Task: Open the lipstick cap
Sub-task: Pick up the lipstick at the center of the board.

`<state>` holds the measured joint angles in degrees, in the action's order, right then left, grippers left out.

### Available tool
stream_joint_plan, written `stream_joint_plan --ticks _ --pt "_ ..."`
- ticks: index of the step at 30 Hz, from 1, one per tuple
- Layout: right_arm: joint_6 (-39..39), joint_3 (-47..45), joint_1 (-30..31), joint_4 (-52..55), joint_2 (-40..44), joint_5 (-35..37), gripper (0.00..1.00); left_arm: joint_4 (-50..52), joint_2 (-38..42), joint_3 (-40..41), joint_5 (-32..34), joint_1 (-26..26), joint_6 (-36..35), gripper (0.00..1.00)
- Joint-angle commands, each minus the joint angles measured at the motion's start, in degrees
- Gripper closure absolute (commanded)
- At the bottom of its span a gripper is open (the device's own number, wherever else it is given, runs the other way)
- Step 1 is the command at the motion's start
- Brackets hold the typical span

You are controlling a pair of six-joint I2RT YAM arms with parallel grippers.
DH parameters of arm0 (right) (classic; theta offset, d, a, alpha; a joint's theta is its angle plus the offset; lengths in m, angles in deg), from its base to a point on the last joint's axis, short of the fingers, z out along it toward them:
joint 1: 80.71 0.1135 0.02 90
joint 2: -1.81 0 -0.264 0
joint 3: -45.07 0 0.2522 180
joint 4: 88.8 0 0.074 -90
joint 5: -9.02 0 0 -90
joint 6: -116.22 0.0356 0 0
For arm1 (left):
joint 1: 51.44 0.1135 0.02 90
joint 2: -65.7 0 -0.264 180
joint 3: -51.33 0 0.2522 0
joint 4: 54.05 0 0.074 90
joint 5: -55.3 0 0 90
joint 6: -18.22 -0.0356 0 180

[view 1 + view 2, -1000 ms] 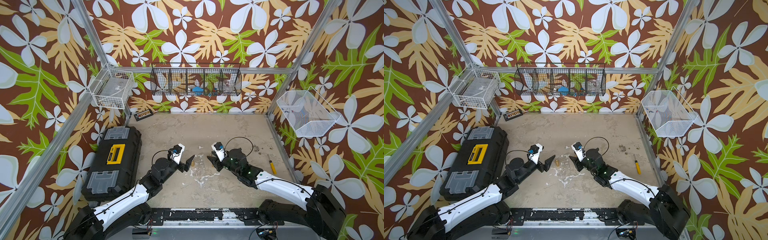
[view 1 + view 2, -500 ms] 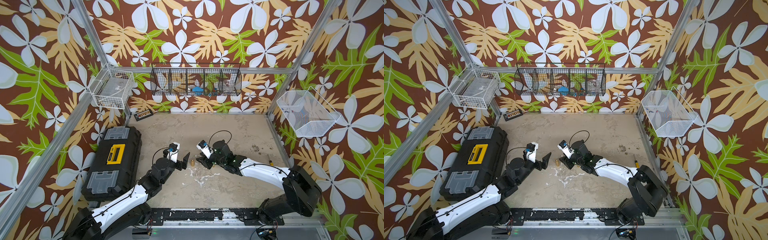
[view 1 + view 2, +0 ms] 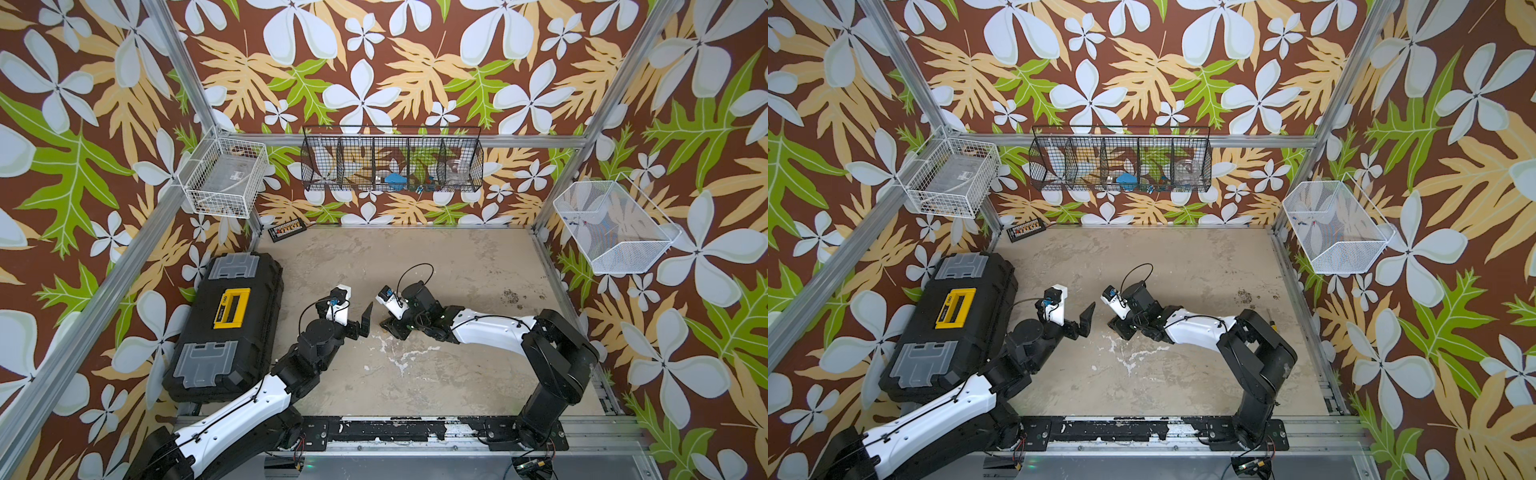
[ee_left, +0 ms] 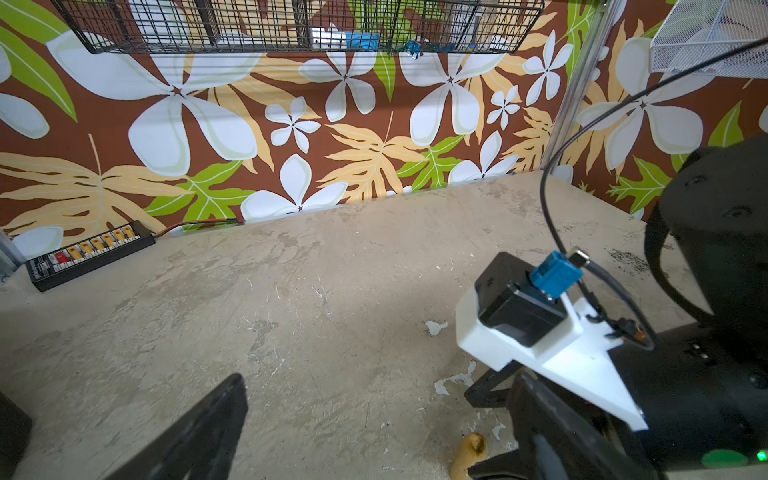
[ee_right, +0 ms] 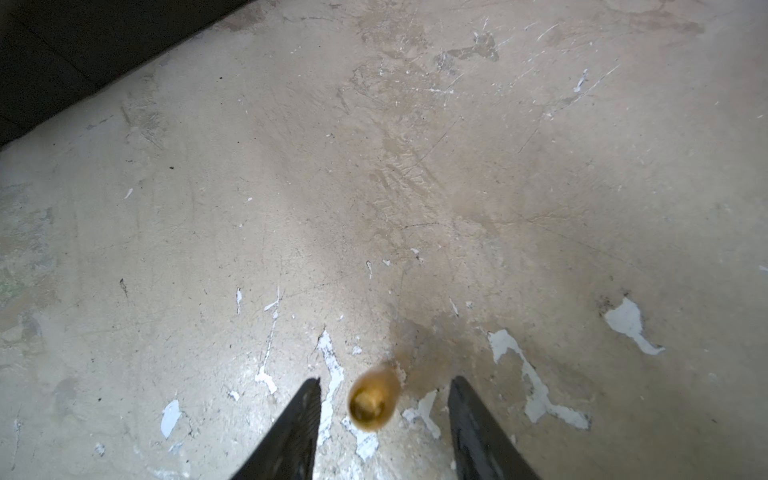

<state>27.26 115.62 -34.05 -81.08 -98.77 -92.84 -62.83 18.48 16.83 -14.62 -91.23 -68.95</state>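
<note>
**Lipstick stands free between the right jaws**

Lipstick [image 5: 371,405]: small gold rounded tube, blurred, upright on the worktop [image 5: 415,166] near the middle. The right wrist view shows it in the gap of the right gripper [image 5: 384,379], jaws apart and neither touching it. Both top views hide it under that gripper. The left wrist view shows it just beside the gripper's black body. Right arm lies low, forearm stretched toward centre. Left gripper [image 3: 358,323] faces it, jaws wide apart, empty. Worktop is beige and scuffed, with white chips.

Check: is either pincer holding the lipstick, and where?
Neither. The lipstick stands free inside the open right pincer, gaps on both sides; the left pincer is open, empty.
</note>
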Motion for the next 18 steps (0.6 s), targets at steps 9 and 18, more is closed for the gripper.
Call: stream_joint_plan --ticks 9,18 --pt "1.1 1.6 0.5 -2.0 -4.3 -0.3 0.62 -0.5 0.5 0.4 1.1 0.1 -1.0 0.0" --pt "0.3 0.2 0.5 -2.4 -2.0 -0.8 0.75 -1.2 0.4 0.8 -0.1 0.1 -1.1 0.0"
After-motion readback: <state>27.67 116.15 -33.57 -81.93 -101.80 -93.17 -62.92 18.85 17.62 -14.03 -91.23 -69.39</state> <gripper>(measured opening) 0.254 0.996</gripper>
